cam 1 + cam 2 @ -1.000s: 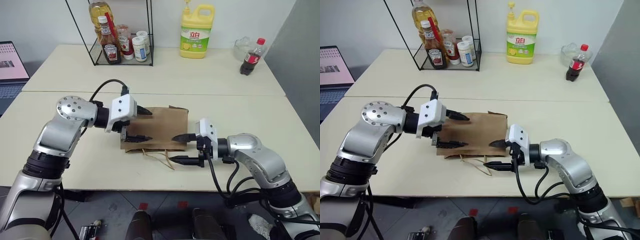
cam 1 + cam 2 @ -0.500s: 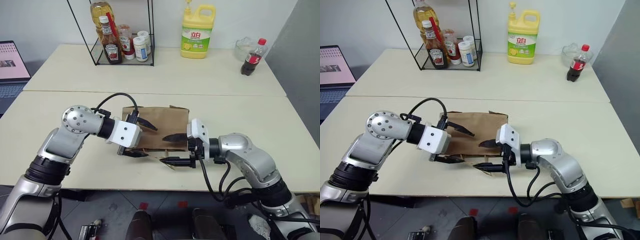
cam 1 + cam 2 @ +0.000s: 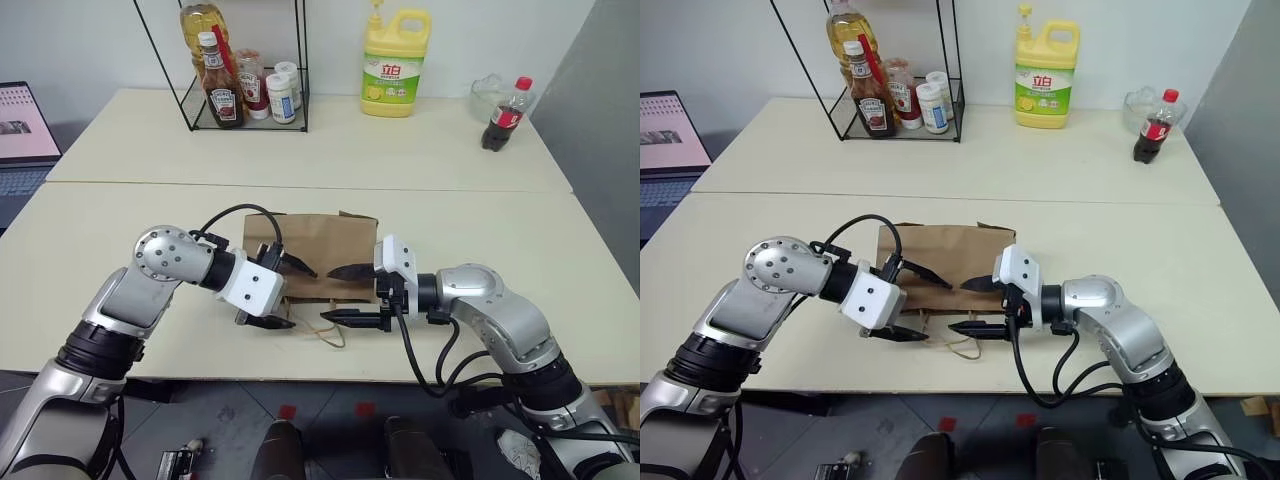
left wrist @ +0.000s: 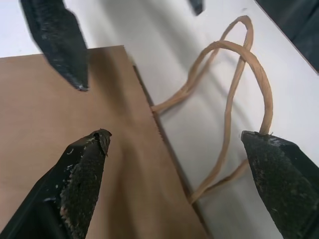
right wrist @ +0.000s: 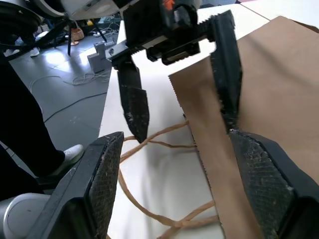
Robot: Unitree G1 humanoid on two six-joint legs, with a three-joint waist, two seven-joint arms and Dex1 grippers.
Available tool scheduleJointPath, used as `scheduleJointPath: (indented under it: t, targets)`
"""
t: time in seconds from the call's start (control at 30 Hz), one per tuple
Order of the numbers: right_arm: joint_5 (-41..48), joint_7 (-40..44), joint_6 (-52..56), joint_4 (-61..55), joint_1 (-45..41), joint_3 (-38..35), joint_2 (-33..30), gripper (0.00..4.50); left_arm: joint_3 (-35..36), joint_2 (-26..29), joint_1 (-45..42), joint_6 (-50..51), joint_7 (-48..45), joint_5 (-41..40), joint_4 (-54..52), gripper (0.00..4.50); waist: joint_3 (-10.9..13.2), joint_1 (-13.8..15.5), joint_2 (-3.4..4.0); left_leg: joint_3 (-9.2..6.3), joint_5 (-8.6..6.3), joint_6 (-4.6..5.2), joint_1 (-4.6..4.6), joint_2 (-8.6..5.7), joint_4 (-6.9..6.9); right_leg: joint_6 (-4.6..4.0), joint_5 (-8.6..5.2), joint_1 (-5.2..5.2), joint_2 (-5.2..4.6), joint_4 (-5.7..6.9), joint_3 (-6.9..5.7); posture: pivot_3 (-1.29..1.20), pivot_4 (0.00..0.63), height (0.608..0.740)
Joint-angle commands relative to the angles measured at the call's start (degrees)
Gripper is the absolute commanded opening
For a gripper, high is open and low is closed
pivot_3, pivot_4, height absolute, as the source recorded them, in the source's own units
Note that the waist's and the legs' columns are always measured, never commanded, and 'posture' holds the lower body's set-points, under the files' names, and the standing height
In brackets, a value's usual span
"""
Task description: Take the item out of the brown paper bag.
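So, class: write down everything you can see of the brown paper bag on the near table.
The brown paper bag is plain kraft paper, rectangular, lying flat on the near table with its mouth toward the front edge. Two twisted tan cord handles loop out from that edge onto the tabletop. Its surface looks smooth, slightly creased. The left tool and right tool both stand open, straddling the mouth edge from either side; whether they touch the paper cannot be told. Its contents are hidden.

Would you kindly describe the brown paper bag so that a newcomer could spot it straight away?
On the near table, near the seam with the far table, the brown paper bag lies flat between the left gripper and right gripper. It is the plain kraft rectangle with tan cord handles; the bottles all stand on the far table.
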Motion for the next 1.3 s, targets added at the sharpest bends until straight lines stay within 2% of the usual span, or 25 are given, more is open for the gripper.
scheduleJointPath:
  t: [0.03,0.07,0.17,0.37,0.57,0.83,0.97,1.07,1.17,1.3]
  targets:
    - [0.26,-0.07,-1.17,-1.22,-0.83,-0.95,-0.05,3.55,-0.51,-0.63,-0.19,-1.49,1.06,0.91,-0.08,4.47,0.0,0.0,0.0,0.0,0.0,0.0,0.0,0.0,0.0,0.0,0.0,0.0,0.0,0.0,0.0,0.0,0.15,0.74]
    - [0.21,-0.07,-1.2,-1.27,-0.73,-1.02,-0.12,3.55,-0.67,-0.83,0.0,-1.55,1.22,1.06,-0.24,4.47,0.0,0.0,0.0,0.0,0.0,0.0,0.0,0.0,0.0,0.0,0.0,0.0,0.0,0.0,0.0,0.0,0.15,0.74]
    - [0.03,0.45,-1.32,-1.77,0.16,-1.63,-1.63,3.55,-1.03,-1.92,0.68,-0.76,2.14,0.89,-0.78,3.85,0.0,0.0,0.0,0.0,0.0,0.0,0.0,0.0,0.0,0.0,0.0,0.0,0.0,0.0,0.0,0.0,0.15,0.74]
    - [0.54,2.45,-1.47,-3.56,2.28,-2.18,-6.1,3.55,-0.83,-2.45,0.98,1.07,2.01,-0.11,-1.28,1.97,0.0,0.01,0.0,0.0,0.0,0.0,0.0,0.0,0.0,0.0,0.0,0.0,0.0,0.0,0.0,0.0,0.15,0.74]
    - [0.46,2.87,-2.22,-5.42,3.63,-1.74,-7.79,3.55,-0.61,-3.37,0.36,3.53,2.86,-0.26,-1.07,0.07,0.0,0.02,0.0,0.0,0.0,0.0,0.01,0.0,0.0,0.0,0.0,0.0,0.0,0.01,0.0,0.0,0.15,0.74]
    - [1.21,2.64,-2.71,-7.87,4.92,-3.01,-8.49,3.55,0.52,-4.61,0.82,12.61,4.83,-2.65,-2.48,0.03,0.0,0.01,0.0,0.0,0.0,0.0,0.01,0.0,0.02,0.0,0.0,0.01,0.0,0.01,0.0,0.0,0.15,0.74]
    - [4.43,0.14,1.69,-6.08,5.0,-4.33,-5.02,3.55,0.48,-4.47,0.58,13.31,4.99,-2.76,-2.52,0.03,0.0,0.0,0.0,-0.01,0.0,0.0,0.01,0.0,0.01,0.0,0.0,0.01,0.0,0.02,0.0,0.0,0.15,0.74]
    - [2.39,1.12,-0.63,-1.95,5.33,-4.29,-5.79,3.55,0.69,-3.96,0.48,13.16,4.46,-3.26,-2.58,0.03,0.0,0.01,0.0,-0.01,0.0,0.0,0.01,0.0,0.01,0.0,0.0,0.02,0.0,0.02,0.0,0.0,0.15,0.74]
    - [0.85,2.51,-3.28,0.54,5.9,-4.13,-7.41,2.98,0.76,-3.5,0.63,12.38,4.02,-3.41,-2.52,0.0,0.0,0.23,-0.01,-0.01,0.0,0.0,0.0,-0.01,0.02,0.0,0.0,0.03,0.0,-0.02,-0.01,0.0,0.15,0.74]
    - [1.58,3.37,-3.87,1.72,5.71,-5.33,-8.52,2.98,0.98,-3.03,1.35,12.16,3.96,-3.83,-3.31,0.0,0.0,0.04,0.0,-0.01,0.0,0.0,0.01,0.0,0.01,0.0,0.0,0.02,0.0,0.0,0.0,0.0,0.15,0.74]
